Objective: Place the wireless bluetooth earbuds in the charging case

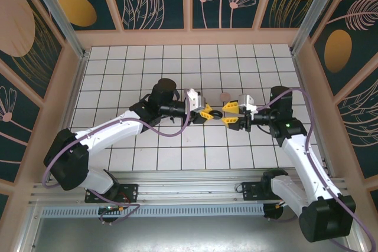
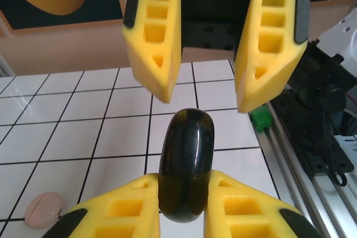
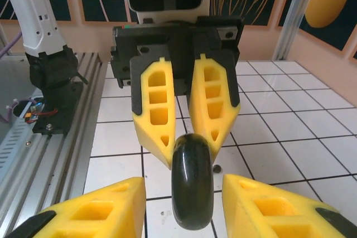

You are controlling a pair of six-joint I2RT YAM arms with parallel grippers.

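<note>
The charging case (image 2: 186,154) is a glossy black rounded shell, closed, held on edge above the tiles. My left gripper (image 2: 184,178) is shut on its lower part, yellow pads pressed to both flat sides. From the opposite side my right gripper (image 3: 183,181) faces it and stands open, with a gap between each pad and the case (image 3: 192,185). In the top view the two grippers meet tip to tip at mid-table, left gripper (image 1: 208,114) and right gripper (image 1: 227,116), with the case (image 1: 217,114) between them. The earbuds are out of view.
A pale pink rounded case (image 1: 224,96) lies on the tiles just beyond the grippers, and the same pink case (image 2: 44,210) sits low left in the left wrist view. A tiny dark speck (image 3: 216,167) lies on a tile under the case, too small to identify. An aluminium rail (image 3: 39,154) runs along the table's near edge.
</note>
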